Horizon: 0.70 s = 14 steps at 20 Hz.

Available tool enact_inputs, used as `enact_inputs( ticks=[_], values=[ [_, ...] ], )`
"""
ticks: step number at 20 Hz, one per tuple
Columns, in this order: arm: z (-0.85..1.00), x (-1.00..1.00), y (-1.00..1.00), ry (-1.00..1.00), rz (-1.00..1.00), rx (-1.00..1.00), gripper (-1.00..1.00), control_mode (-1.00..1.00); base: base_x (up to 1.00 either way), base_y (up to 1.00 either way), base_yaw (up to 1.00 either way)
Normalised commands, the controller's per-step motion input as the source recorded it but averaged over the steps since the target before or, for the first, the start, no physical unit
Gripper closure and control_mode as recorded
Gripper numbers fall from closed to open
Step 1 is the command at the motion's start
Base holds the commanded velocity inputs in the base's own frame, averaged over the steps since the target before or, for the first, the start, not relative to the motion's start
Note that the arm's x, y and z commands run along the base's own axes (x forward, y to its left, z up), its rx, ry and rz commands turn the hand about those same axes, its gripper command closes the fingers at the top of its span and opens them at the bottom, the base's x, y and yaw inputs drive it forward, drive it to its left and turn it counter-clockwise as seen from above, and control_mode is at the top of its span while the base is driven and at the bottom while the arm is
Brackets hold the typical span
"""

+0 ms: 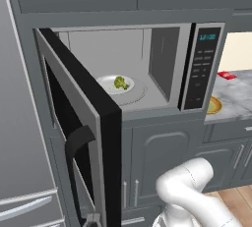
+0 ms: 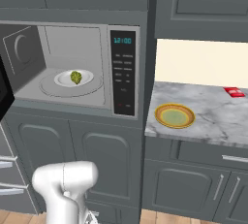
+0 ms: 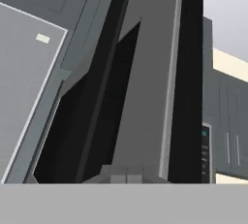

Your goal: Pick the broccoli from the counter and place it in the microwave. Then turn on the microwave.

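The broccoli point(image 1: 119, 82) point(image 2: 76, 76) lies on a white plate point(image 1: 106, 81) point(image 2: 63, 78) on the turntable inside the microwave point(image 1: 162, 64). The microwave door point(image 1: 93, 137) stands wide open to the left, its black curved handle point(image 1: 76, 145) facing out. The black button panel point(image 1: 202, 69) point(image 2: 122, 72) has a lit teal display. My gripper point(image 1: 92, 218) is low, by the door's bottom corner, shut and holding nothing. The hand view looks up along the door's edge point(image 3: 145, 97).
A round yellow-orange dish point(image 2: 175, 116) point(image 1: 214, 105) and a small red item point(image 2: 234, 92) sit on the grey marbled counter point(image 2: 213, 111) right of the microwave. The grey fridge point(image 1: 19, 123) stands at the left, behind the open door. Dark cabinet doors lie below.
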Motion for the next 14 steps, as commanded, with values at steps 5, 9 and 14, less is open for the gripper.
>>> enact_inputs(
  ticks=[5,9,14],
  values=[
    [-0.44,0.69,-0.05,-0.22,0.04,-0.08,1.0,-1.0,0.0,0.0,0.0],
    [-0.05,0.56,-0.34,-0.13,-0.03,-0.05,1.0,-1.0,0.0,0.0,0.0],
    [0.13,0.52,-0.33,-0.02,-0.19,0.0,1.0,-1.0,0.0,0.0,0.0]
  ],
)
